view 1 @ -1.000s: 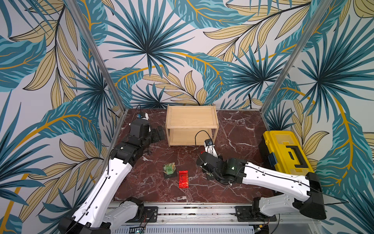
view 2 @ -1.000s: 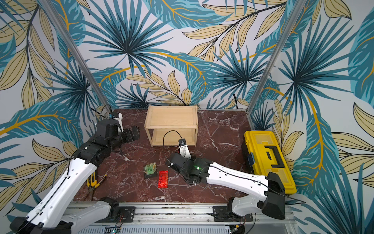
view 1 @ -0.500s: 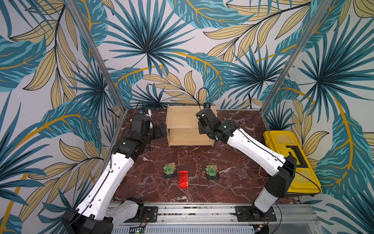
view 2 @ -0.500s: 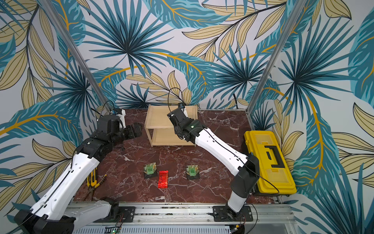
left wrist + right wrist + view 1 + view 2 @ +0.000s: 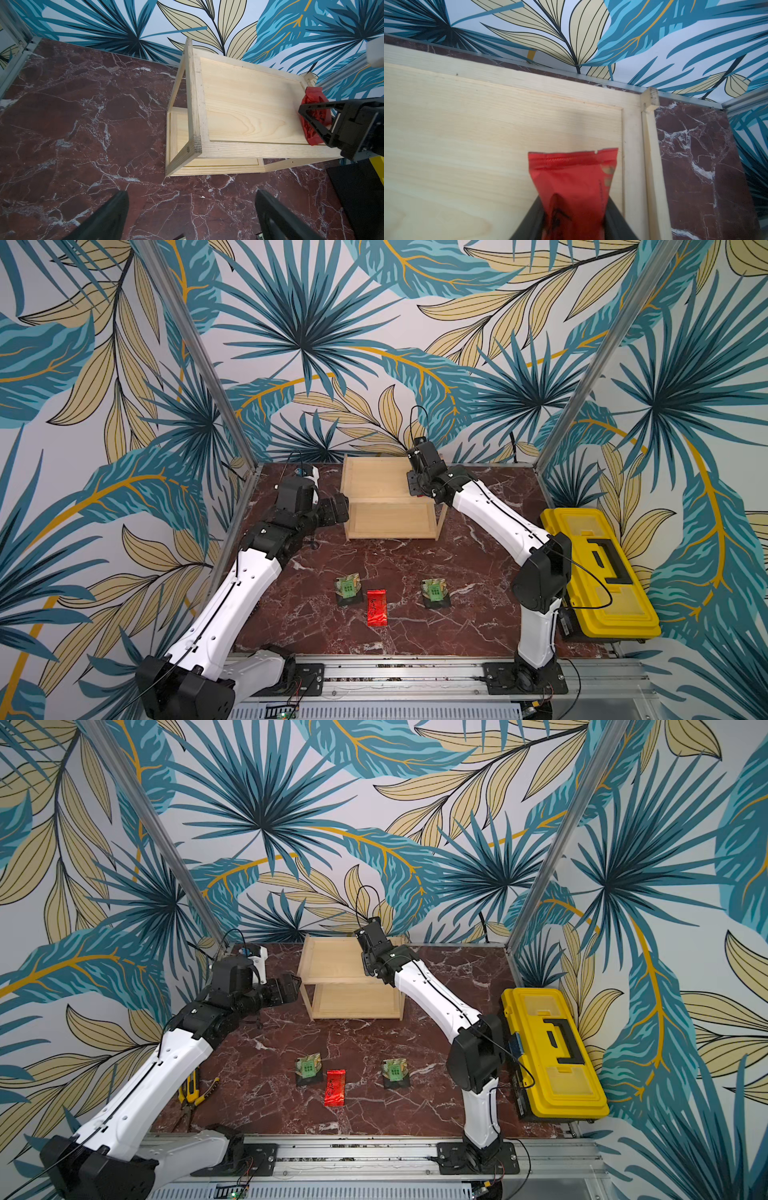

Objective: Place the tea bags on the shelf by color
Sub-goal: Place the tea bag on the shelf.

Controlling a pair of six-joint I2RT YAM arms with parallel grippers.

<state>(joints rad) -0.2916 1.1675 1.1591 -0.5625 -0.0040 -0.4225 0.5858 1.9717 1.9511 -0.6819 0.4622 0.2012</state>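
Up from the worktop [image 5: 399,560], right end effector [image 5: 574,200] pinches crinkled red foil tea bag [image 5: 571,176] over pale-wood shelf [image 5: 374,485]; left end effector [image 5: 192,192] gapes empty.

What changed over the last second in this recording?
The right claw moved over to the top tier of the shelf, now with a red tea bag between its fingers, uncovering a second green tea bag. The left claw stayed open beside the shelf; the other green tea bag and the red tea bag on the table did not move.
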